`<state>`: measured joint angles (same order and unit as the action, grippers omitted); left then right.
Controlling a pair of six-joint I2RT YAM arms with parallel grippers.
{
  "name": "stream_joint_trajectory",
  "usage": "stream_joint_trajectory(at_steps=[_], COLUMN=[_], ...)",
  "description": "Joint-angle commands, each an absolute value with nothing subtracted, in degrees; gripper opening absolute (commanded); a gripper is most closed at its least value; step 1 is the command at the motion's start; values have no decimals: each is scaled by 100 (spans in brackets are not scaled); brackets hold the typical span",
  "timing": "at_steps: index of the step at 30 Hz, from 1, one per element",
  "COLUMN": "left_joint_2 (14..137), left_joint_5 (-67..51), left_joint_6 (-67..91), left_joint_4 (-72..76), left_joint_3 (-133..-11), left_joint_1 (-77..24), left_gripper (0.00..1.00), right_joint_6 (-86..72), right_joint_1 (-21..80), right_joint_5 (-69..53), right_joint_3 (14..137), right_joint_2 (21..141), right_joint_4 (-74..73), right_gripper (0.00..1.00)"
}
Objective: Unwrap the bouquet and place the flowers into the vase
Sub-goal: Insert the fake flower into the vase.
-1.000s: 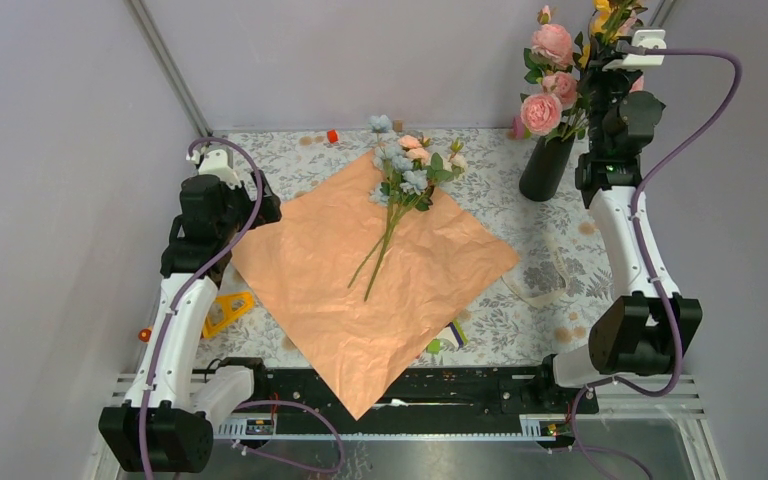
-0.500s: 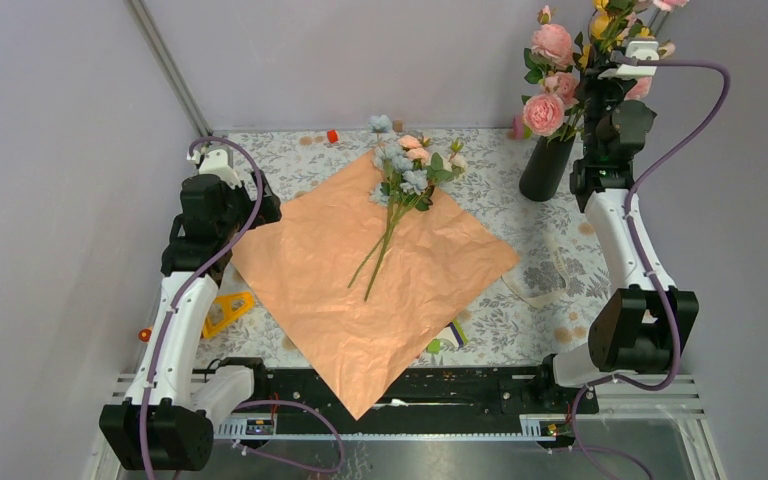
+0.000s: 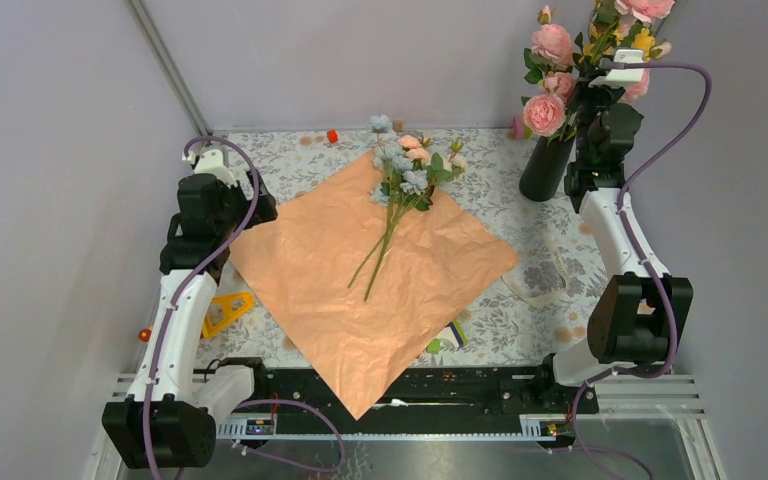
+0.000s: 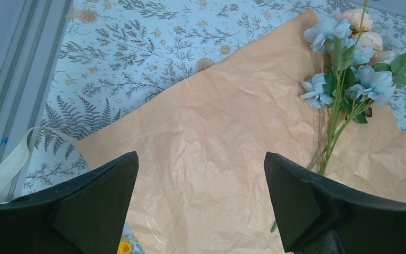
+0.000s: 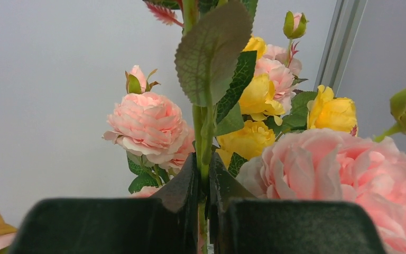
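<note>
Two grippers, one vase and one spread sheet are being listed. The left gripper (image 4: 200, 159) is hanging with its jaws spread wide and nothing between them, over the left part of the crinkled peach wrapping paper (image 3: 360, 290), which is lying flat on the floral-patterned table (image 3: 290, 160). The flowers (image 4: 343, 79), pale blue, pink and cream on thin green stems, are resting on the paper's far corner, well apart from that gripper and ahead of it to the right. The black vase (image 3: 545, 165) is standing off the paper at the table's far right, carrying large pink roses (image 3: 550, 75). The right gripper (image 5: 203, 172) is hovering above and just right of the vase, pinching a leafy green stem (image 5: 205, 114) with yellow and pink blooms crowding behind it. Whether that stem's lower end is reaching the vase cannot be told.
</note>
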<state>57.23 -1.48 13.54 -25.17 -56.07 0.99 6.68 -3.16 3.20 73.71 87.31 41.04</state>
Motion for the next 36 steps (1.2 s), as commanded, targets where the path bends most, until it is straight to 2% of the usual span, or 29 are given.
stream_joint_trajectory(at_steps=[1, 36], left_joint_2=[5737, 5729], left_joint_5=[-191, -470], left_joint_6=[1438, 1538], left_joint_4=[-2233, -2215], left_joint_3=[-5669, -5658], left_joint_1=[149, 220], left_gripper=[98, 98], right_joint_6=[695, 557], right_joint_1=[-342, -334], right_joint_5=[478, 562], right_joint_3=[7376, 6292], right_joint_2=[8616, 8933], right_joint_4=[4366, 4066], right_gripper=[0, 0])
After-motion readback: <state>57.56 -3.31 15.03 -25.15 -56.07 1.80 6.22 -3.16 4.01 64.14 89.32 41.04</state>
